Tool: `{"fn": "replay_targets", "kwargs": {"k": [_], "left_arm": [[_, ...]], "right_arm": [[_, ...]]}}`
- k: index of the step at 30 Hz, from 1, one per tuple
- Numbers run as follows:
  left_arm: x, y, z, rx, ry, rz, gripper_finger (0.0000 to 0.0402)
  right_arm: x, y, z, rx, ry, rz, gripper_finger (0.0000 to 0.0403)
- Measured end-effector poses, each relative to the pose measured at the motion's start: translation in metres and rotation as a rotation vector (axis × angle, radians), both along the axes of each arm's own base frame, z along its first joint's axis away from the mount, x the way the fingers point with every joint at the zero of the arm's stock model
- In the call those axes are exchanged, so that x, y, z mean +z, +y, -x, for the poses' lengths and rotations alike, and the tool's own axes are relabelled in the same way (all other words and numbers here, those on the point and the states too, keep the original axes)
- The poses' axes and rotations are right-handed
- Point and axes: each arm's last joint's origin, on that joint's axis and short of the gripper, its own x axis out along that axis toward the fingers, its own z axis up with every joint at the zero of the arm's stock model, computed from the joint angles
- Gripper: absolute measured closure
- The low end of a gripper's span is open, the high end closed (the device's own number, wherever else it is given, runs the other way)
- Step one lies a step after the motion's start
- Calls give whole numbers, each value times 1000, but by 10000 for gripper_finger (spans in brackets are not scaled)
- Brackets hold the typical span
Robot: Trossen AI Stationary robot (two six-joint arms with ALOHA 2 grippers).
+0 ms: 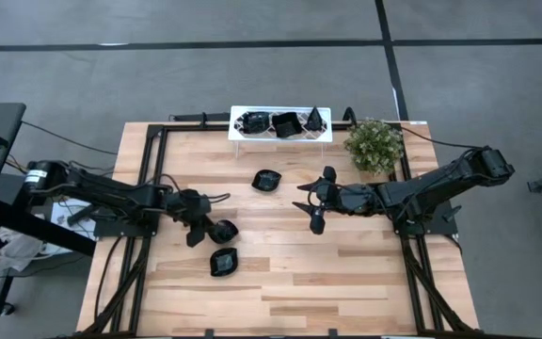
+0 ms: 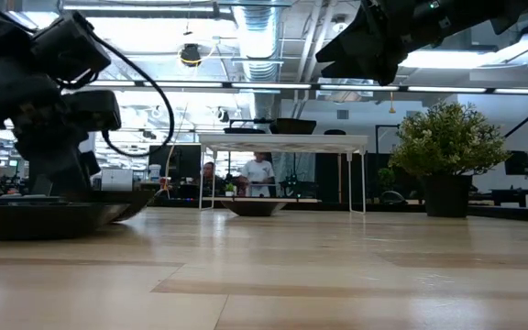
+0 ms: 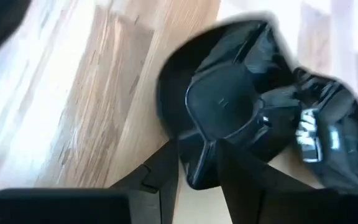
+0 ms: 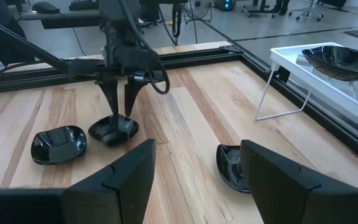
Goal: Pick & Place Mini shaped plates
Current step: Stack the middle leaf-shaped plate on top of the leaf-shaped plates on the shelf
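Three plates: we see them in the white tray [image 1: 280, 137], far side.
Left gripper [image 1: 213, 232]: pinching a black plate [image 1: 224, 229] rim on the desk [image 1: 346, 273].
Right gripper [image 1: 311, 206]: spread wide, holding nothing, above mid-desk.
Loose plates: one [image 1: 223, 262] near-left, one [image 1: 266, 179] centre.

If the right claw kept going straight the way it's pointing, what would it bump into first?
Probably the black dish lying on the table just ahead of the open right gripper. Depth is hard to judge, so it might pass over it; farther along sits the left gripper, closed on another dish.
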Motion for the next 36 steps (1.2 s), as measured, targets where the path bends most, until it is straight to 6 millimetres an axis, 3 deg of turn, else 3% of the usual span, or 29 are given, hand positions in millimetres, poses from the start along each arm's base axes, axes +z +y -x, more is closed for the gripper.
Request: {"fn": "replay_targets", "kwargs": {"k": [8, 14, 36], "left_arm": [[15, 0, 1, -17, -108, -12, 293], [11, 3, 6, 23, -37, -94, 293], [12, 2, 3, 3, -69, -61, 293]], "right_arm": [[0, 0, 0, 0, 0, 0, 173], [0, 0, 0, 0, 0, 0, 173], [0, 0, 0, 0, 0, 0, 173]]}}
